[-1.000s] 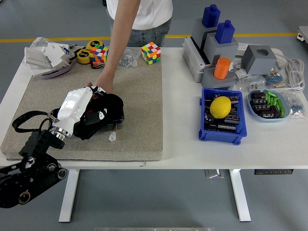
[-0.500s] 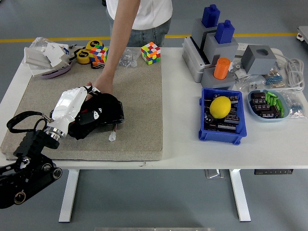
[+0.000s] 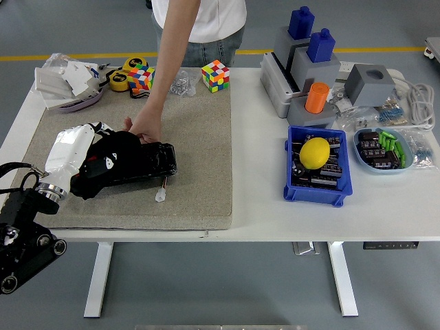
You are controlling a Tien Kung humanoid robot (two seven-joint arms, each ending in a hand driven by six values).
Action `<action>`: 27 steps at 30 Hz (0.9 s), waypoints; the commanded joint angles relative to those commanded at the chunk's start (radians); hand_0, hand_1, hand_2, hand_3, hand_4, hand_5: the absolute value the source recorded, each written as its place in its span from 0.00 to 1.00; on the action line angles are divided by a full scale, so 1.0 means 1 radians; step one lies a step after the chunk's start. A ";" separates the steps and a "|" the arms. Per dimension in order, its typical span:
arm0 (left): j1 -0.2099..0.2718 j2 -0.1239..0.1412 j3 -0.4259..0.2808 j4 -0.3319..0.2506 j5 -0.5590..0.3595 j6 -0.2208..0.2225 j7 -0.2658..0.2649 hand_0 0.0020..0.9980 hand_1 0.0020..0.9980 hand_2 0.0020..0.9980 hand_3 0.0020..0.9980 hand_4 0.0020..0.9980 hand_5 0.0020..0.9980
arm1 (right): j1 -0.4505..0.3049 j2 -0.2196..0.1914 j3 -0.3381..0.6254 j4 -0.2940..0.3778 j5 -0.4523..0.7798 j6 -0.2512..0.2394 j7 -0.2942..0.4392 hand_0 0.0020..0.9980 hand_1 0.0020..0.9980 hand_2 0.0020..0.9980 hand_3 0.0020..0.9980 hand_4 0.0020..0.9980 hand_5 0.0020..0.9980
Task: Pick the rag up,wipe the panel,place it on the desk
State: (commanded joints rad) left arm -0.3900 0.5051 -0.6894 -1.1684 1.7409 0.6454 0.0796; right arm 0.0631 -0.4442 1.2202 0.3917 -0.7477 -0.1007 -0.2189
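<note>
One left hand [image 3: 72,152] presses the rag [image 3: 113,158] on the panel [image 3: 159,159] (person's hand [image 3: 144,126] steadying).

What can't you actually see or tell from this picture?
Head view only:
- The left hand's fingers lie on the black rag, so its grip cannot be judged.
- The panel's left part is covered by the rag.
- The person's hand hides the panel's far edge.
- Parts in the blue bin: too small to identify.
- The right arm is out of frame.
</note>
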 joint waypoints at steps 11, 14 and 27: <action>0.029 0.013 -0.040 0.011 0.010 0.000 0.001 0.16 0.09 0.50 0.56 0.52 0.00 | 0.001 0.001 0.003 0.001 -0.002 0.000 0.000 0.76 0.65 0.70 0.59 0.97 0.59; 0.043 0.015 -0.067 0.012 0.015 0.000 0.001 0.16 0.09 0.50 0.56 0.52 0.00 | 0.001 0.002 0.004 0.002 -0.003 0.001 0.000 0.76 0.65 0.70 0.59 0.97 0.59; 0.108 0.032 -0.192 0.020 0.038 0.000 -0.005 0.16 0.09 0.50 0.56 0.52 0.00 | 0.003 0.003 0.007 0.002 -0.002 0.002 -0.002 0.76 0.65 0.70 0.60 0.97 0.59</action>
State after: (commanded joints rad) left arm -0.2817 0.5371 -0.8811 -1.1484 1.7789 0.6454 0.0749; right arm 0.0656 -0.4415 1.2276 0.3937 -0.7501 -0.0989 -0.2205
